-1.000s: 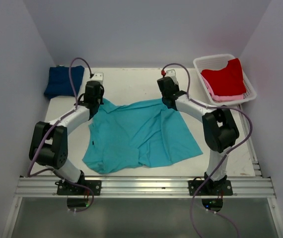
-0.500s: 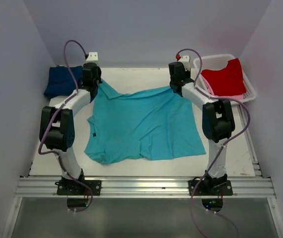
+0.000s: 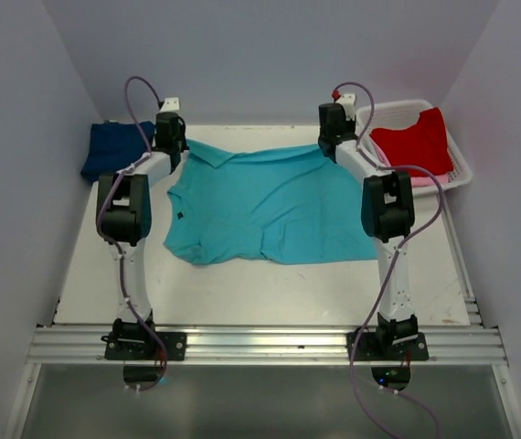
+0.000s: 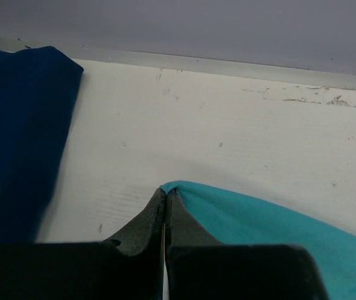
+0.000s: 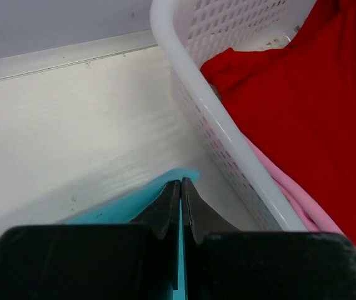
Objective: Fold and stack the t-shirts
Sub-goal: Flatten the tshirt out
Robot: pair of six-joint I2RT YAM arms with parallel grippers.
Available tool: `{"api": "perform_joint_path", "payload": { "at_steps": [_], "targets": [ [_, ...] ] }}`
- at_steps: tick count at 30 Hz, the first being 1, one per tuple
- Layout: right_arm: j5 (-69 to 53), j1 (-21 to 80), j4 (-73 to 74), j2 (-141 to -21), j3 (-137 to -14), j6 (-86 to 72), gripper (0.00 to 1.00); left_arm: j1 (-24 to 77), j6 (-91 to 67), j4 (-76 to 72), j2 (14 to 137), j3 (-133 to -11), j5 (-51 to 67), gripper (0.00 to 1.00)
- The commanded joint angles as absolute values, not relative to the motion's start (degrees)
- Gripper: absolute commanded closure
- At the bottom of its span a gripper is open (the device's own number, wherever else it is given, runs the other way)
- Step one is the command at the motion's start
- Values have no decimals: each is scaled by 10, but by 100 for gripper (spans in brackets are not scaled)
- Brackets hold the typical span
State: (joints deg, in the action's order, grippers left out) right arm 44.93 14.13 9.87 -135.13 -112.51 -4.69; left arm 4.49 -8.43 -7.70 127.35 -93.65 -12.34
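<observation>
No readable text, labels, brands or numbers anywhere. Only a tiny dark mark point(image 3: 178, 217) on turquoise t-shirt point(image 3: 279, 206), nearward of left gripper point(image 4: 165, 197); illegible.

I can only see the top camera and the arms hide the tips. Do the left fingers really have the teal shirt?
Observer: Yes, the left fingers are shut on a corner of the teal shirt.
Operator: And the other side?
Observer: The right fingers pinch its edge too, shut tight.
Operator: Is the shirt touching the basket?
Observer: No, a strip of table shows between that corner and the white basket.
</observation>
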Motion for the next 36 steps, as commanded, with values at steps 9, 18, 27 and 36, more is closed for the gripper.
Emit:
{"api": "perform_joint_path", "payload": {
  "at_steps": [9,18,27,36],
  "targets": [
    [420,142,34,-1367,-1136,-62,1,33,-119,-251,1205,-907,-84,27],
    [339,151,-118,-1173,-896,-89,1,40,-160,-293,1058,-787,-39,2],
    [217,191,-58,-989,-715,-133,2,93,-236,-35,1025,-745,49,13],
    [136,269,99,-798,-575,-195,11,142,-257,56,906,-595,45,21]
  ]
}}
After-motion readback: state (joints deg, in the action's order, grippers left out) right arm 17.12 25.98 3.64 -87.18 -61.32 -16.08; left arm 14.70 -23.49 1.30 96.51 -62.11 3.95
